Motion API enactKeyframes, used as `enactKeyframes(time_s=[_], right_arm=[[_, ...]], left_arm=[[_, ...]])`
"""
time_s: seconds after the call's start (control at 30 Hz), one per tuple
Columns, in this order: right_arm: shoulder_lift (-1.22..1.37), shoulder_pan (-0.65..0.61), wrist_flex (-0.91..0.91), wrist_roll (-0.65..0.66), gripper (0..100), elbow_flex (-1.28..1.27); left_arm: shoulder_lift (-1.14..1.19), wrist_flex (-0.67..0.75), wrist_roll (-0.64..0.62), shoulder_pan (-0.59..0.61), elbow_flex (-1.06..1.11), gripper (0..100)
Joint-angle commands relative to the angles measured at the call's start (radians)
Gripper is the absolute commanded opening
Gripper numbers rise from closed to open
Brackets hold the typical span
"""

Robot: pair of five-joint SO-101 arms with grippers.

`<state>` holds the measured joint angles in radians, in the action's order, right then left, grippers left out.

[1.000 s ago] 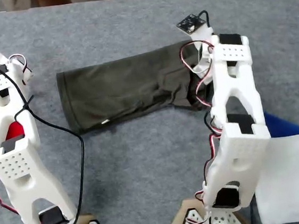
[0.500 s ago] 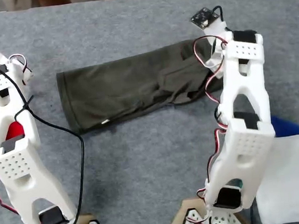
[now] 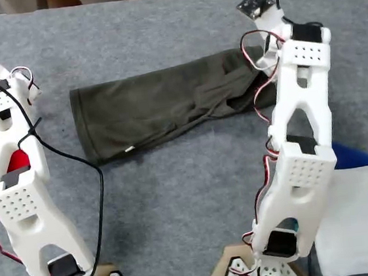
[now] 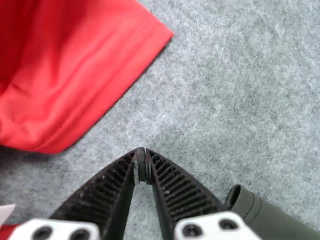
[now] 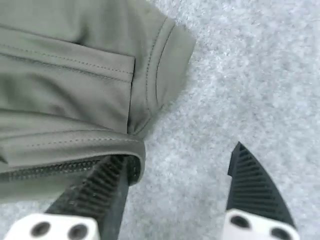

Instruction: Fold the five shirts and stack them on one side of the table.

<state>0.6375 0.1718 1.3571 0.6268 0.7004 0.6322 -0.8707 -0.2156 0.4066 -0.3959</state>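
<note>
Overhead looks down; wrist cameras close, all sharing olive shirt (image 3: 154, 108).

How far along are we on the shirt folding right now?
Early to midway. Done: the olive shirt lies folded into a long strip mid-table; white cloth and blue cloth sit together at the right edge. In hand: nothing; the right gripper is open at that shirt's end, the left gripper shut near the red shirt. Left: fold olive crosswise, fold red, stack.

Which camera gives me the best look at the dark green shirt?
The high view: the dark green shirt lies there almost whole, with an arm over one end. The right wrist view has that end; the left wrist view, a corner.
</note>
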Motion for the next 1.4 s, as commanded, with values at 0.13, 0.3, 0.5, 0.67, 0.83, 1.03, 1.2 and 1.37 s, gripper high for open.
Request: enactKeyframes(time_s=[0.13, 0.3, 0.5, 0.67, 0.83, 1.03, 1.2, 1.37], right_arm=[[0.010, -0.061, 0.021, 0.052, 28.9, 0.159], [0.091, -0.110, -0.018, 0.115, 28.8, 0.163], [0.180, -0.125, -0.087, 0.216, 21.0, 0.165], [0.211, -0.096, -0.178, 0.255, 7.3, 0.208], [0.223, -0.085, -0.129, 0.351, 8.5, 0.206], [0.219, -0.081, -0.009, 0.354, 34.0, 0.217], [0.209, -0.062, 0.064, 0.301, 36.8, 0.315], [0.211, -0.067, 0.064, 0.267, 36.8, 0.421]], left_arm=[[-0.015, 0.012, 0.009, -0.011, -0.005, 2], [-0.015, 0.009, 0.009, -0.011, -0.005, 2], [-0.015, 0.009, 0.009, -0.012, -0.005, 2], [-0.015, 0.009, 0.009, -0.012, -0.005, 2], [-0.015, 0.009, 0.009, -0.012, -0.005, 2], [-0.015, 0.009, 0.009, -0.012, -0.005, 2], [-0.015, 0.009, 0.009, -0.012, -0.005, 2], [-0.015, 0.009, 0.009, -0.012, -0.003, 2]])
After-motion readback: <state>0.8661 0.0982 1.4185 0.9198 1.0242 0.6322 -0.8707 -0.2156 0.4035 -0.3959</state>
